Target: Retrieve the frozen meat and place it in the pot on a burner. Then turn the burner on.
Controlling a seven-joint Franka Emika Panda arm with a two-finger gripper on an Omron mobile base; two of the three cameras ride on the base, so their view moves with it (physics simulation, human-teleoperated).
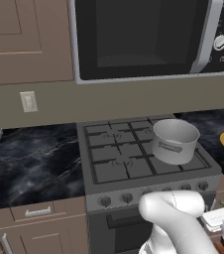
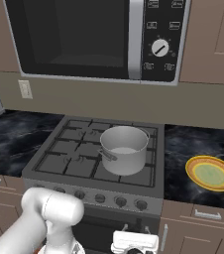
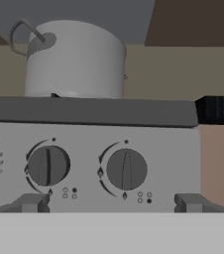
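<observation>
Facing: we held the gripper (image 2: 135,243) low before the stove front, level with the knobs.
Gripper: jaws spread wide, nothing between them.
Nearest: two knobs in our hand view, left knob (image 3: 47,165) and right knob (image 3: 126,170), side by side, both pointers upright.
Above and beyond: the pot (image 3: 74,59) stood on the front right burner (image 1: 181,161), up and back from our gripper, nearer the left knob.
Meat: we saw none, pot looked empty.

Even, flat rendered light — soft, faintly blurred.
</observation>
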